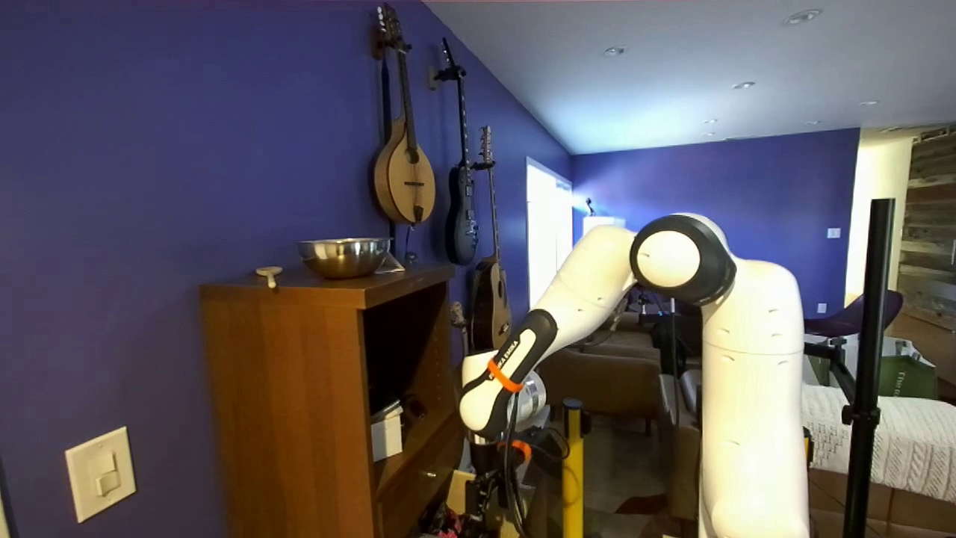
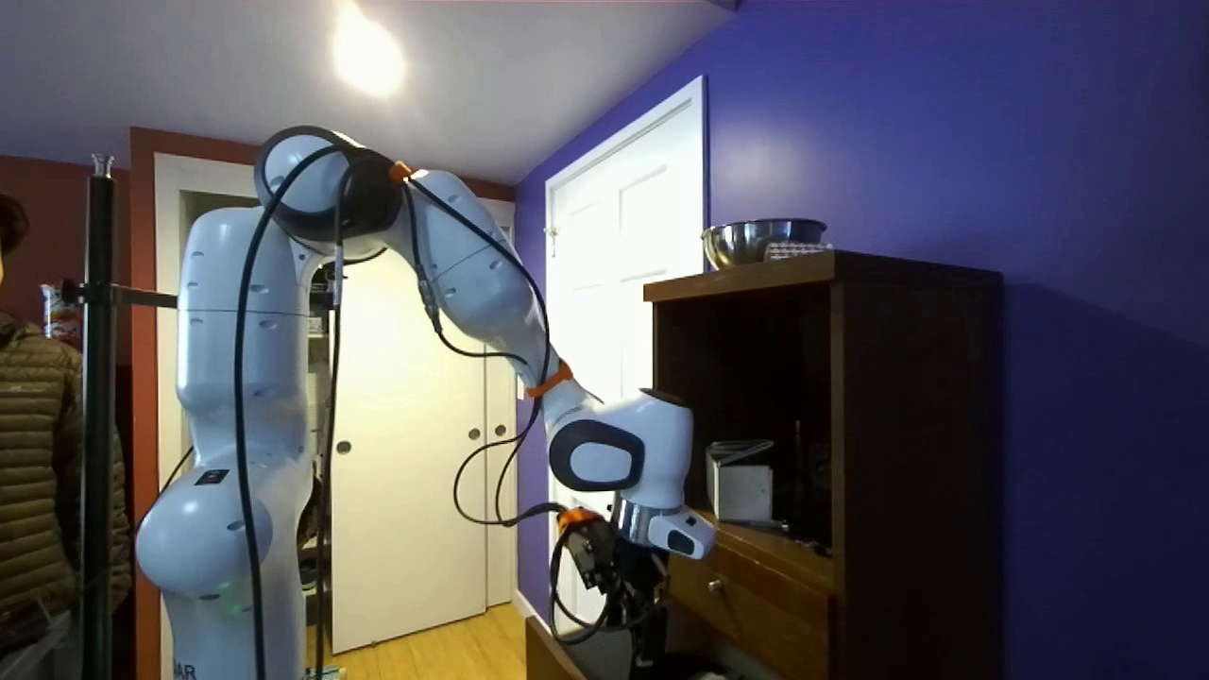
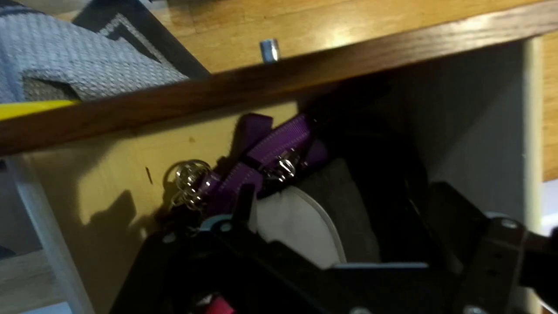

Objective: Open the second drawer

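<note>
Brown wood-fronted drawer (image 3: pixel 348 63) is already well out below the closed brown upper drawer (image 2: pixel 756 604), so opening looks basically done imo. I'd lift straight up first, clear of the purple webbing strap (image 3: pixel 281 139), before backing off. Black two-finger end effector (image 3: pixel 341 198) is spread, gripping nothing. White-and-black jointed arm (image 1: pixel 668 259) arches high, wrist pointing down.

- Arm (image 1: pixel 750 403): white shell, rounded segments, thin seams.
- Elbow cap (image 1: pixel 668 258): round, white, thick black ring (image 1: pixel 717 273).
- Forearm panel (image 1: pixel 515 354): white, black-edged, "EMIKA" legible.
- Straps (image 1: pixel 504 376): bright orange.
- Cables (image 2: pixel 240 378): black, long runs and loops.
- Metal collar (image 2: pixel 631 521): shiny silver.
- Shoulder joint (image 2: pixel 203 538): ball-like, faint green glow (image 2: pixel 227 593); small black label (image 2: pixel 212 477) above.
- Gripper (image 3: pixel 343 200): black, angular links, round screw heads (image 3: pixel 509 223).
</note>
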Tool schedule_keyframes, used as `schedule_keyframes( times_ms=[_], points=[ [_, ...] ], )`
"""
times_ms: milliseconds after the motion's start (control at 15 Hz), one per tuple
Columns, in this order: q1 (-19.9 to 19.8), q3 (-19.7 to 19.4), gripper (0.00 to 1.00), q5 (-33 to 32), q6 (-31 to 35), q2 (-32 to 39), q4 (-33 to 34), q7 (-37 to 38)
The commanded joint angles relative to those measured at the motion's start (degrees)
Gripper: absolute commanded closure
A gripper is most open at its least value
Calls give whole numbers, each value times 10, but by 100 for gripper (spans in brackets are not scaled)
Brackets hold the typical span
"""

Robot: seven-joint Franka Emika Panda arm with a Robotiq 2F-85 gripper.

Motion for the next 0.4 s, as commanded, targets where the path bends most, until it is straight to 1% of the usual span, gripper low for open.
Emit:
schedule_keyframes(
  times_ms=[0, 67, 133, 200, 267, 333],
  points=[
    [-6, 8, 0, 26, 37, -48, -15, -48],
    [-8, 5, 0, 23, 21, -63, -13, -59],
    [-7, 2, 0, 37, -1, -77, -11, -77],
    [-6, 1, 0, 24, -8, -92, -15, -85],
    [-2, 4, 0, 25, 12, -50, 0, -58],
    [-2, 3, 0, 25, 9, -58, 0, -60]
  ],
)
